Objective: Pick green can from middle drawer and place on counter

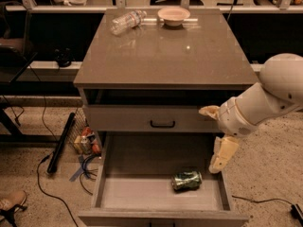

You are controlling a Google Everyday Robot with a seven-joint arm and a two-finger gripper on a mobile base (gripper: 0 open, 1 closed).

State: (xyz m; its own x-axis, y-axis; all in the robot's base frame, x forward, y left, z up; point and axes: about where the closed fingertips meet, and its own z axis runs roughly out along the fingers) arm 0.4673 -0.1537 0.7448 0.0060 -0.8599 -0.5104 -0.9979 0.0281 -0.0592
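The green can (186,179) lies on its side on the floor of the middle drawer (137,186), right of centre and near the front. The drawer is pulled fully out. My gripper (208,141) hangs over the drawer's right rear part, above and just right of the can, not touching it. Its two cream fingers are spread wide: one finger (209,111) points left at the upper drawer front, the other points down toward the can. It is open and empty. The counter (161,56) tops the cabinet.
A clear plastic bottle (127,21) lies on its side and a pale bowl (173,15) stands at the counter's back edge. The shut upper drawer front has a black handle (162,124). Cables, a black bar (60,143) and small clutter lie on the floor at left.
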